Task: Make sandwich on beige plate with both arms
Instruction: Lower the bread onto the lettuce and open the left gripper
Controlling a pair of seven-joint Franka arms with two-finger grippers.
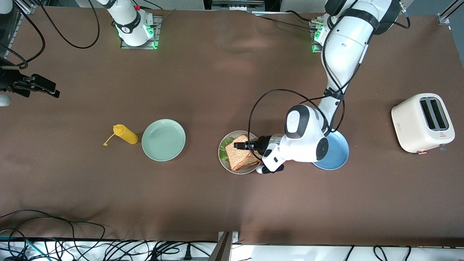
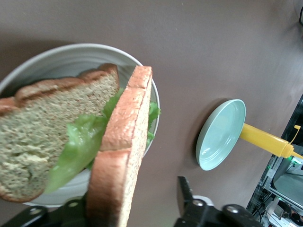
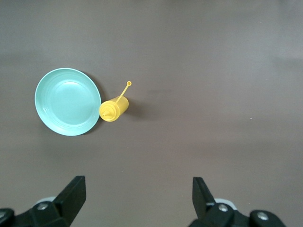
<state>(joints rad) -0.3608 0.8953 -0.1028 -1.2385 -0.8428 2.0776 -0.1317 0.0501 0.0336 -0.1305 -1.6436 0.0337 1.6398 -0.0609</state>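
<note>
- Sandwich [image 1: 242,152] sat on the beige plate [image 1: 226,165]: we saw two brown bread slices with green lettuce [image 1: 224,146] between, the top slice [image 2: 122,156] tilted on edge.
- We found the left gripper [image 1: 242,145] low over the sandwich, its fingers spread either side of the top slice, released rather than pinching.
- We noted the right gripper [image 3: 137,194] waiting with fingers wide apart and empty, high over the table's right-arm end, above the mint green plate [image 1: 163,140] and the yellow squeeze bottle [image 1: 125,134].
- We saw a blue plate [image 1: 335,156] beside the beige one, partly under the left arm, and a toaster [image 1: 423,122] toward the left arm's end.

the brown table [image 1: 217,72] carries a beige plate [image 1: 224,162], mint plate [image 1: 163,140], blue plate [image 1: 337,159], yellow bottle [image 1: 125,134] and toaster [image 1: 422,122].
</note>
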